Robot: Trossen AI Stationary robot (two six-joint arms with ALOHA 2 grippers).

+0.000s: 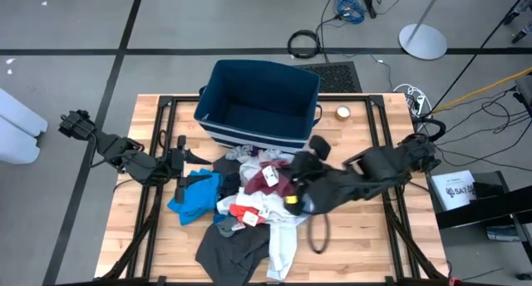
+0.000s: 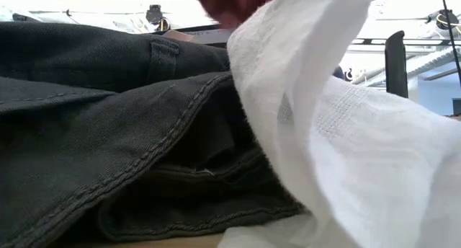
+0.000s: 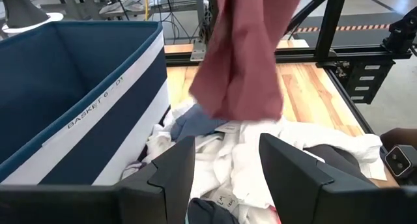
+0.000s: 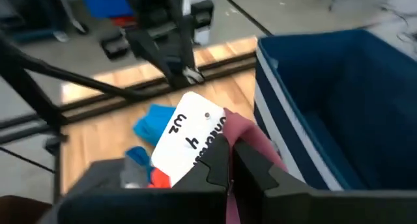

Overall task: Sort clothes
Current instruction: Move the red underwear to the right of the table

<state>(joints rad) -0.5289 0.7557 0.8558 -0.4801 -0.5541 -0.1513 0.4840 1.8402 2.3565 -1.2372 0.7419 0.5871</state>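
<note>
Clamped tight, the right gripper pinches the maroon top, tagged white, lifting it just beside the dark blue bin over the clothes pile. Left gripper sits part open, empty, by the bin's other corner.

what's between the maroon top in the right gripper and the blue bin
Nothing visible. The right gripper is shut on the maroon top, which hangs above the clothes pile right beside the dark blue bin. The bin's open top looks empty. The left gripper waits open, clear of that path.
</note>
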